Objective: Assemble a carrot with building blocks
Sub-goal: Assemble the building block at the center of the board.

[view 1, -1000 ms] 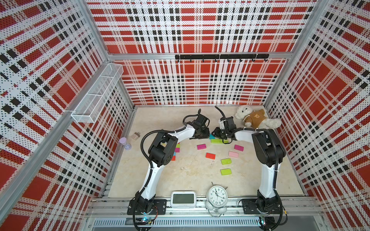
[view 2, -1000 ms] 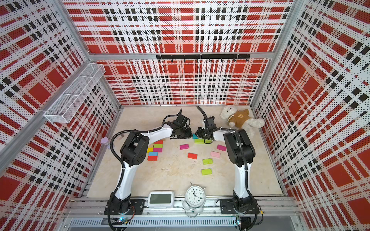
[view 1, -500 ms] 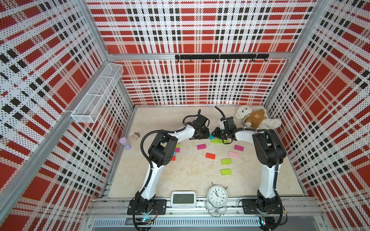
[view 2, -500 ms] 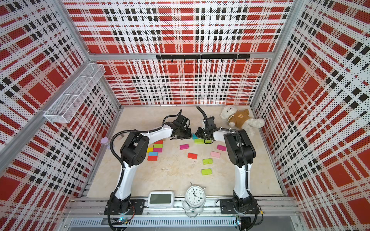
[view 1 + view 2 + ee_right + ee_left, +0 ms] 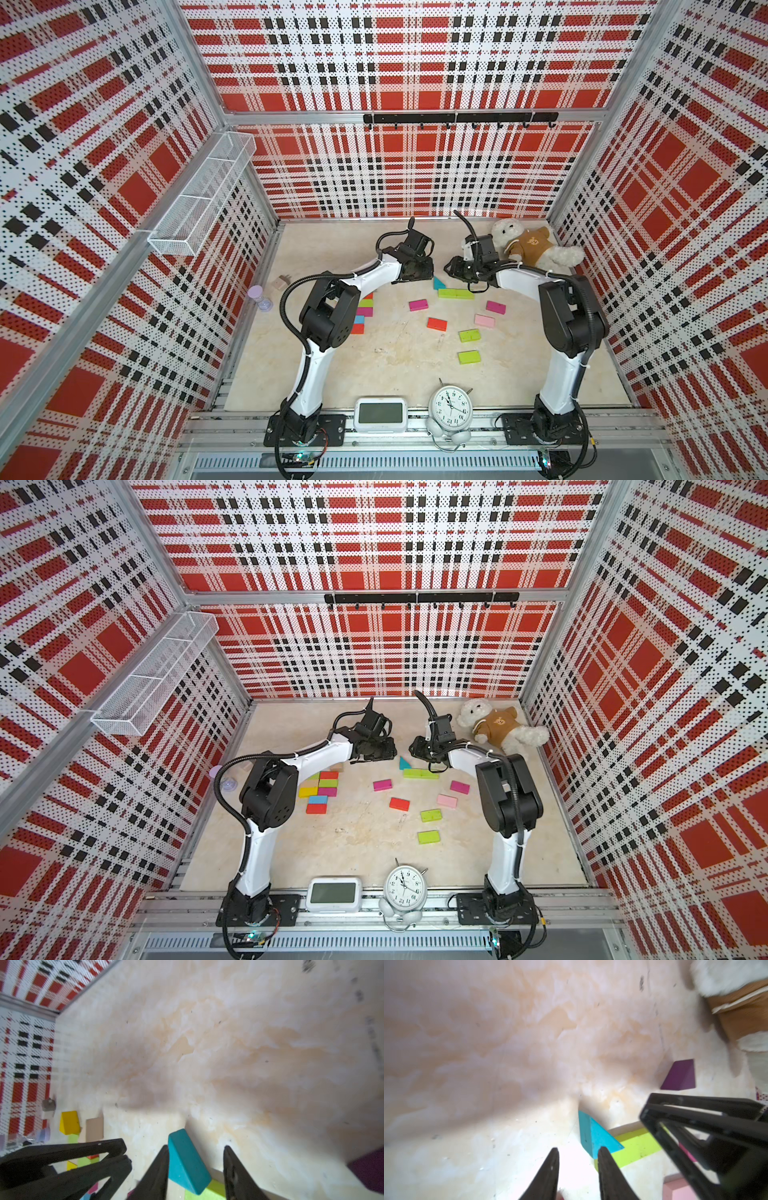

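Both arms are being held stretched in toward the teal wedge (image 5: 437,284). The left arm (image 5: 328,316) and the right arm (image 5: 569,320) are each being bent at a raised elbow. The white forearms are being angled inward and down, so the two hands are being pointed at each other across the wedge.

The wedge itself is being supported by the worktop (image 5: 386,374) and is touching the end of a lime brick (image 5: 456,294). Whether it's sitting partly on top of that brick can't be told.

The right hand (image 5: 195,1147) is being held above and back from the wedge, fingers open. Both fingers are standing clear of the wedge with a gap, so nothing is actually being gripped. The left hand (image 5: 577,1149) is being held just beside the wedge on the opposite side, fingers a narrow gap apart with nothing between them.

A purple wedge (image 5: 680,1076) is lying near the teal one, not touching it. A magenta brick (image 5: 418,305), a red-orange brick (image 5: 436,323), a pink brick (image 5: 484,321) and a second lime brick (image 5: 470,336) are lying scattered on the side of the teal wedge where the arms are mounted. A tight bunch of bricks (image 5: 322,789) is sitting further off from it, beside the left elbow.
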`<action>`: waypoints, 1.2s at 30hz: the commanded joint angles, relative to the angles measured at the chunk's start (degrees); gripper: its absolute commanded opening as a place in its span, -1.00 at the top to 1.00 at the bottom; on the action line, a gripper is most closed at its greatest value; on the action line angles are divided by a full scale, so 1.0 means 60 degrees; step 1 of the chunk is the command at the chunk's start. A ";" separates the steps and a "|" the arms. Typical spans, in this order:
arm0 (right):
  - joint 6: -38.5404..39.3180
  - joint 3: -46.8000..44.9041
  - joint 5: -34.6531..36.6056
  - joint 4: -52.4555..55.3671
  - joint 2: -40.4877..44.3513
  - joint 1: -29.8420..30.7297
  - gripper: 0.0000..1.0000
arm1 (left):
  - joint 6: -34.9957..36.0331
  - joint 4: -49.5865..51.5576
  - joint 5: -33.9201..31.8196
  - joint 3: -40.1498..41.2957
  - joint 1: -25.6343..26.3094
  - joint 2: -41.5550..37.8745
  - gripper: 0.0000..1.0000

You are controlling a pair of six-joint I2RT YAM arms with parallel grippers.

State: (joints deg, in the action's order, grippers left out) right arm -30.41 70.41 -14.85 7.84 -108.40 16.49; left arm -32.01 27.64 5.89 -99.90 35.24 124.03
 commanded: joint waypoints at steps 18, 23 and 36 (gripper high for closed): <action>0.1354 0.1449 0.2026 0.2664 -0.0210 -0.1430 -0.39 | 0.0362 0.0335 -0.0159 -0.1075 0.0465 -0.0390 -0.13; 0.1326 0.1671 0.1915 0.2693 -0.0737 -0.1408 -0.30 | 0.0337 0.0101 -0.0080 -0.0504 0.0369 -0.0609 -0.15; 0.1234 0.1669 0.2016 0.2854 -0.1192 -0.1007 0.03 | 0.0099 -0.0513 0.0355 0.0268 0.0126 -0.0735 -0.15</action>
State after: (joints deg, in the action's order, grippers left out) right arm -23.11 79.61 -3.16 25.21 -114.65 9.80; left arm -30.81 26.63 7.33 -99.02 36.34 122.19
